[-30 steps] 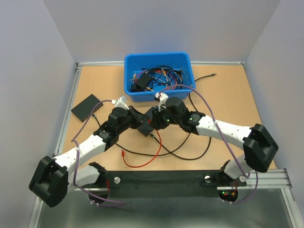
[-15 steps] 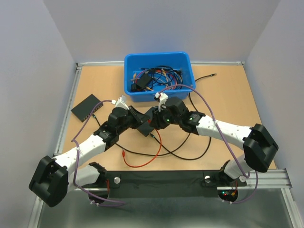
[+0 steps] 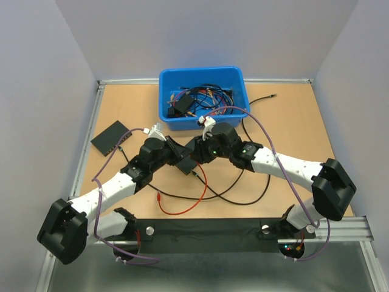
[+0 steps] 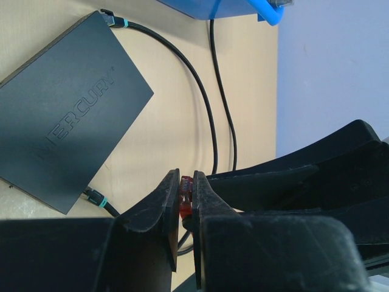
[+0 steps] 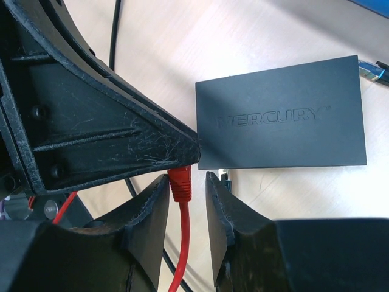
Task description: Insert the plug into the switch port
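The plug [image 5: 180,184] has a red boot and ends a thin red cable [image 3: 201,182]. My left gripper [image 4: 186,182] is shut on the plug [image 4: 185,198] and holds it above the table, mid-table in the top view [image 3: 181,159]. My right gripper [image 5: 187,177] is open around the plug's boot: one finger touches it, the other stands apart. Both grippers meet tip to tip, the right [image 3: 193,159] facing the left. The switch [image 3: 110,137], a flat black box marked MERCURY, lies on the table beneath the grippers, apart from the plug; it also shows in both wrist views [image 4: 67,115] [image 5: 282,121].
A blue bin [image 3: 203,118] full of cables stands behind the grippers. Thin black cables [image 3: 243,198] loop over the table under and right of the arms, and two run into the switch [image 4: 182,67]. The red cable's loose end lies near the front [image 3: 159,199].
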Robot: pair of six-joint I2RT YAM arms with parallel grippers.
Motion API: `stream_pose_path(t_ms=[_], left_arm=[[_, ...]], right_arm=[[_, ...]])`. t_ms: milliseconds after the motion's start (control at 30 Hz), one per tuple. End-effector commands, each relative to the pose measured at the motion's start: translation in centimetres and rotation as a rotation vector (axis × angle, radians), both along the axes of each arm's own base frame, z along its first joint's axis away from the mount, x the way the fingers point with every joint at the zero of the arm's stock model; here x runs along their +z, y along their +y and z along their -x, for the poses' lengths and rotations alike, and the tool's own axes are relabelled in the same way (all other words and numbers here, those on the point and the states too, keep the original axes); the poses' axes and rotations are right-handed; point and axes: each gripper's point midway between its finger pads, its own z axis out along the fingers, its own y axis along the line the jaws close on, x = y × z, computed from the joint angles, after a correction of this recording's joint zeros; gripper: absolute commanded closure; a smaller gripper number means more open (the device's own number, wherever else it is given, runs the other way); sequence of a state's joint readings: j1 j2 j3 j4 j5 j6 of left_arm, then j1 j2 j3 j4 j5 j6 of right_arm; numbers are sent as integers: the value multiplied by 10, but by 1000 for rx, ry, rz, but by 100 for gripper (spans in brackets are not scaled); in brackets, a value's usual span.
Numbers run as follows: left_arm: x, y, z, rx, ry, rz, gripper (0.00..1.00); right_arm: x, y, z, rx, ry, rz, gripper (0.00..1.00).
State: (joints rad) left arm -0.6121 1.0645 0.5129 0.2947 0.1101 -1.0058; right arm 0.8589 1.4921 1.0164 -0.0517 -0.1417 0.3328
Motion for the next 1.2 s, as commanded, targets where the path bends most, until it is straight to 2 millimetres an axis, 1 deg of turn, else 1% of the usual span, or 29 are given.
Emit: stream_pose_path(t_ms=[0,367,733,967,1167], left_arm=[[28,-8,-7,-3,-62,49,100],[33,-5,-8,9,-75,51,100],[36,-3,-10,25,-91,48,100],[44,-3,-13,31,-112,50,100],[44,-3,-14,32,-114,50,100]], right_arm=[[29,12,-11,-12,-74,-76,64],[27,10,-8,-8,-64,-80,65],[19,6,-1,-4,-44,-81,66],[18,6,1,2,-36,-90,66],[17,6,2,2,-34,-92,68]])
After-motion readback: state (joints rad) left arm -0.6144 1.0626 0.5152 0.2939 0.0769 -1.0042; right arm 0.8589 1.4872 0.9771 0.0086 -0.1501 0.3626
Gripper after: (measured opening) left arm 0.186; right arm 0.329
